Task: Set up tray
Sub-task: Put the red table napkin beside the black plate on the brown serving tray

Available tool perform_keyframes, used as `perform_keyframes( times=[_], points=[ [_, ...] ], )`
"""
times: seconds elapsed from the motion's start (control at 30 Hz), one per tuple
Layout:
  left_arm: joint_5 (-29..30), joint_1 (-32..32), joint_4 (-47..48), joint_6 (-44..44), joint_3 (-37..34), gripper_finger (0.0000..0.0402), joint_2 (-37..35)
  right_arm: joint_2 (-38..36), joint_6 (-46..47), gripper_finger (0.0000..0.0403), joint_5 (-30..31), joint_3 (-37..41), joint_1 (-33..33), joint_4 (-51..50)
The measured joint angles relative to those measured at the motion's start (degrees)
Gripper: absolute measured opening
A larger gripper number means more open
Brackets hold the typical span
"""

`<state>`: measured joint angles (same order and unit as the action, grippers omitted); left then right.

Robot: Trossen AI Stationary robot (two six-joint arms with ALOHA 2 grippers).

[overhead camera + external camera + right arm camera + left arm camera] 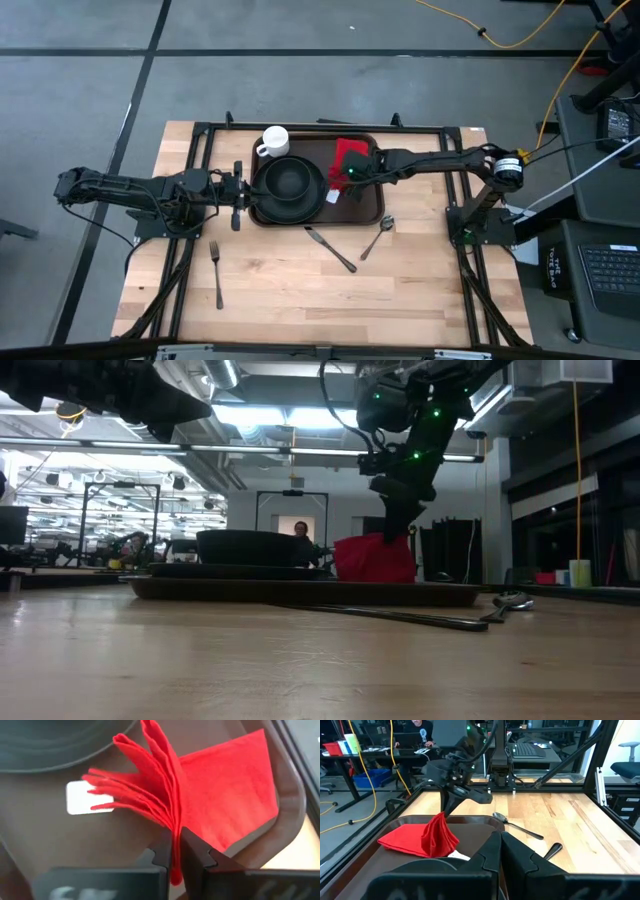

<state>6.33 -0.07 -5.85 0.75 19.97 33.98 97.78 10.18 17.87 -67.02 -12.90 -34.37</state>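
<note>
Two arms at work over the tray (pixel 372 207), which lies at the worktop's far edge, mid-width; right gripper (pixel 175 851) pinches the red napkin (pixel 225 795), bunched upward, at the tray's right end; left gripper (pixel 501 851), jaws closed on nothing, sits beside the tray's left rim; black plate (pixel 288 180) inside.

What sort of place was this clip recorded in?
Most likely a robotics lab or workshop: a wooden table on bare concrete floor, desks with a laptop, a yellow cable trailing, and ceiling strip lights behind.
</note>
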Motion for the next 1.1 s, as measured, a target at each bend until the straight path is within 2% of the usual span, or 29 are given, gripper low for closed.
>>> perform_keyframes(
  times=[0.23, 0.47, 0.9, 1.1],
  points=[
    [0.0, 0.0, 0.0, 0.0, 0.0, 0.0008, 0.0, 0.0, 2.2, 0.0043, -0.3, 0.0, 0.1, -4.2],
    [0.0, 0.0, 0.0, 0.0, 0.0, 0.0008, 0.0, 0.0, 1.5, 0.0046, -7.6, 0.0, 0.1, -5.0],
    [0.0, 0.0, 0.0, 0.2, 0.0, 0.0004, 0.0, 0.0, 1.1, 0.0053, -7.6, 0.0, 0.1, -6.7],
    [0.0, 0.0, 0.0, 0.2, 0.0, 0.0004, 0.0, 0.0, -2.4, 0.0054, -7.6, 0.0, 0.1, -6.9]
  ],
)
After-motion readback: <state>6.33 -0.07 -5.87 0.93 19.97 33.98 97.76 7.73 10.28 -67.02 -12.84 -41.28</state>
